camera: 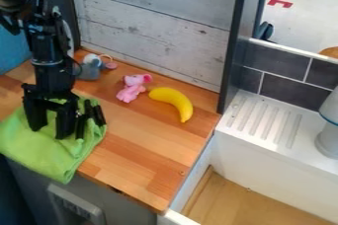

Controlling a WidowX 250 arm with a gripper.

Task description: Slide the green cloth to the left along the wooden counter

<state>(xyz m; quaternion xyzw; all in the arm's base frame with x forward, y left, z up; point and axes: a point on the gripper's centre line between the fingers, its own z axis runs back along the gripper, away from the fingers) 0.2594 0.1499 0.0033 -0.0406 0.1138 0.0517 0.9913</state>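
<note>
The green cloth [76, 160] lies in loose folds on the left part of the wooden bench [145, 155], a portion of it hanging over the front edge; being soft, it probably sags there under its own weight while the flat part bears the rest. The banana [174, 101] rests on its side, a pose that likely suits its curve and keeps it from rolling. Just beside it is a pink toy [132, 89], and a grey toy [90, 67] sits farther left, near the pale plank wall [155, 31].

The black arm [49, 51] comes in from the upper left and hangs nearly upright, its gripper [49, 132] pointing down over the cloth. The jaws are spread, with green fabric visible between them; whether they touch it cannot be told.
</note>
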